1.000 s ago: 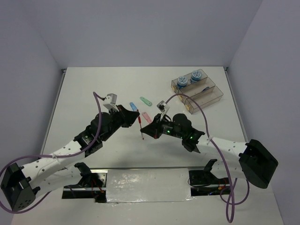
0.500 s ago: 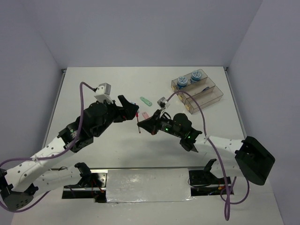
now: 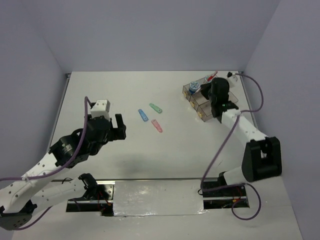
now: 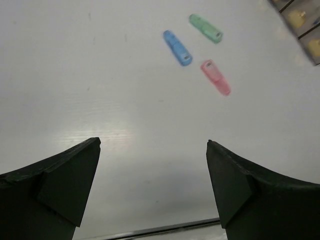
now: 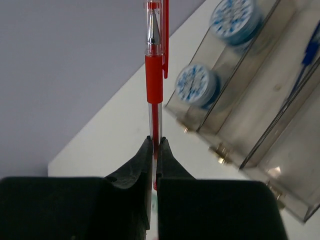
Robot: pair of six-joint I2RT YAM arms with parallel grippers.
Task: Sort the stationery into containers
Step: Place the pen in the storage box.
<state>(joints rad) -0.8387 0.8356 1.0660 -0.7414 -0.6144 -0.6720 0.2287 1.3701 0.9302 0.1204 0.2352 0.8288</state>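
My right gripper (image 5: 155,141) is shut on a red pen (image 5: 154,80) that points away from it, held over the containers (image 5: 260,100). Two blue-and-white tape rolls (image 5: 197,84) lie in the farthest bin, and a blue pen (image 5: 310,50) lies in the bin beside it. From above, the right gripper (image 3: 215,82) and red pen (image 3: 212,76) hang over the far end of the containers (image 3: 202,114). My left gripper (image 3: 120,126) is open and holds nothing, left of the blue (image 4: 177,48), green (image 4: 205,28) and pink (image 4: 216,77) flat pieces.
The three flat pieces lie close together mid-table: blue (image 3: 143,115), green (image 3: 156,107), pink (image 3: 157,126). Walls border the table at the back and on both sides. The right arm's cable (image 3: 220,145) sags across the right side of the table.
The left gripper opened, let go of the red pen and drew back to the left. The right arm swung the pen from mid-table to the containers at the far right.
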